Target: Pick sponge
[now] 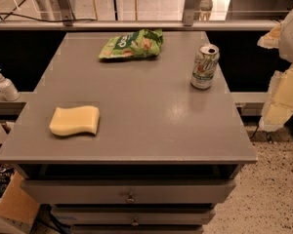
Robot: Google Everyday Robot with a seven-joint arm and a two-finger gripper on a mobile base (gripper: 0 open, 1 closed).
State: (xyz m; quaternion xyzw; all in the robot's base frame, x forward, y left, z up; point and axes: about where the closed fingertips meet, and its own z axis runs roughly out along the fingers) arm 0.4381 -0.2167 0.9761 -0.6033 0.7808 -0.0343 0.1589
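The sponge [74, 120] is a pale yellow foam block with wavy sides. It lies flat on the grey table top [146, 106], near the front left corner. My gripper [283, 87] hangs at the far right edge of the view, off the table's right side and far from the sponge. Its pale yellow padded fingers [278, 104] point downward, and nothing shows between them.
A green chip bag [132, 44] lies at the back middle of the table. A soda can [204, 66] stands at the back right. A soap dispenser [5, 85] stands on a ledge to the left. Drawers [130, 191] sit below the table top. A cardboard box [14, 204] sits on the floor at lower left.
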